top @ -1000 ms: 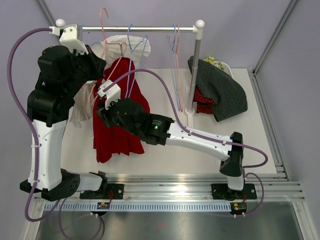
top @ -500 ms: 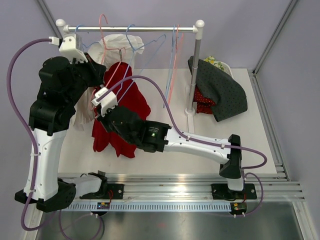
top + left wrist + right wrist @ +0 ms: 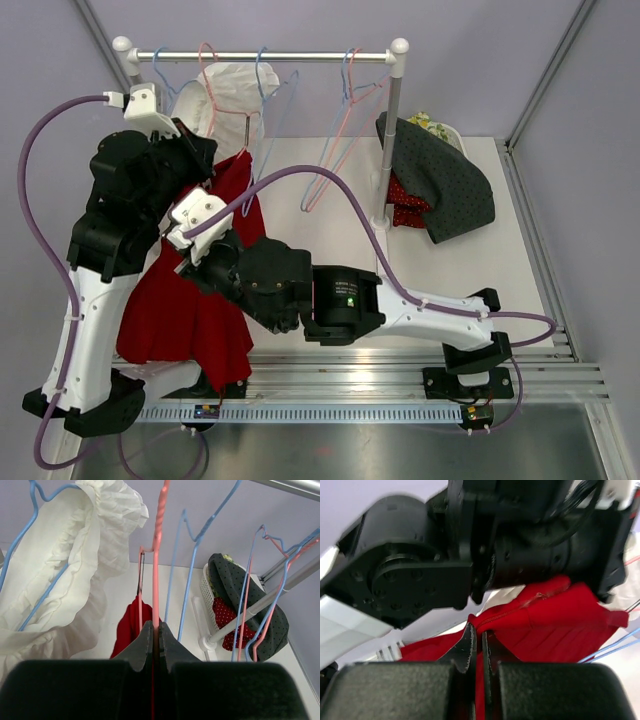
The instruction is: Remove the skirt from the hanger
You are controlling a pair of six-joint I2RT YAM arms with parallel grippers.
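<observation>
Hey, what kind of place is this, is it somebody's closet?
Probably not a home closet; it looks like a robot test bench. A clothes rail with wire hangers stands on a white table inside plain walls, and two robot arms are bolted to a metal track.

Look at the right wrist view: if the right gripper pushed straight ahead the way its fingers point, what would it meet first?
The red skirt pinched in the right gripper; just beyond, probably the left arm's black housing, though depth is unclear.
</observation>
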